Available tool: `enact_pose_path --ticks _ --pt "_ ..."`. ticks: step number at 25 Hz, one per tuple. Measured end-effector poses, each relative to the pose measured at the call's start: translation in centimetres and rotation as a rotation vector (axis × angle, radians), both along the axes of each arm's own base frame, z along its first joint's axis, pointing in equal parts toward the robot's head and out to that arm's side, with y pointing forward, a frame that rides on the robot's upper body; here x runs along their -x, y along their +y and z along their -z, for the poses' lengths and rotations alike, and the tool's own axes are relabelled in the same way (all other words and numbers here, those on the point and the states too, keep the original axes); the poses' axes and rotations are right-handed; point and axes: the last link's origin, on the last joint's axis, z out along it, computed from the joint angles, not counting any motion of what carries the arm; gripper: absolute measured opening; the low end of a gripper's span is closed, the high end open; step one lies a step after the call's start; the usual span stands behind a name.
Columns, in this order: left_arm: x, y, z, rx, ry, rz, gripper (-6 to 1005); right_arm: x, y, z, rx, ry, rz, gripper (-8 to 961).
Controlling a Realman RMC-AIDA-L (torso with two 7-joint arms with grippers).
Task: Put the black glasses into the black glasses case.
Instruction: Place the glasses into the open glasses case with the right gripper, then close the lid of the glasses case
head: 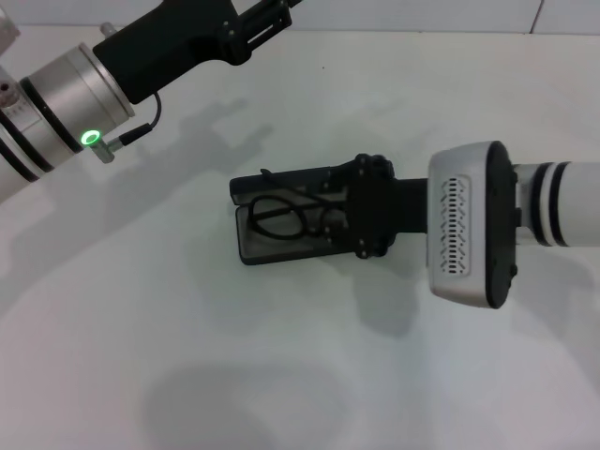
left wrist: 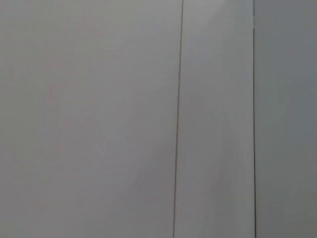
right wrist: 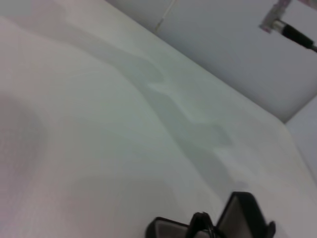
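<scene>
The black glasses case lies open in the middle of the white table, lid raised on its far side, grey lining showing. My right gripper holds the black glasses just over it, lenses toward the case's left end. My right gripper reaches in from the right and hangs over the case's right end, covering that part of the glasses. In the right wrist view the case and a bit of black frame show at the lower edge. My left arm is raised at the far left, away from the case.
White table all around the case. A pale wall runs along the table's far edge. A cable plug of the left arm shows in the right wrist view. The left wrist view holds only pale wall panels.
</scene>
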Motion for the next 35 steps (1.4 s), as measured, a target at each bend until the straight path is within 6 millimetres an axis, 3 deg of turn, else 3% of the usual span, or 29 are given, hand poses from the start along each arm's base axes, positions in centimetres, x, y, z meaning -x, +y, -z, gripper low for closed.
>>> enact_pose_path --ticks 12,20,26,32,35 --pt "0.4 -0.2 -0.1 -0.002 -0.002 -0.010 638 -0.2 -0.3 0.8 0.035 -0.023 0.000 376" --pt "0.4 -0.2 -0.1 -0.006 -0.004 -0.011 638 0.1 -1.2 -1.1 0.003 0.036 -0.004 385" --pt "0.6 -0.2 0.1 0.012 0.006 -0.016 639 -1.0 -2.0 -5.6 0.095 0.169 0.054 392" --pt "1.2 -0.1 1.3 0.113 0.091 -0.060 639 -6.0 -2.4 -13.8 0.144 0.485 0.217 399" --pt "1.6 0.2 2.1 0.166 0.176 -0.089 639 -8.7 -2.6 -16.5 0.118 0.641 0.296 402"
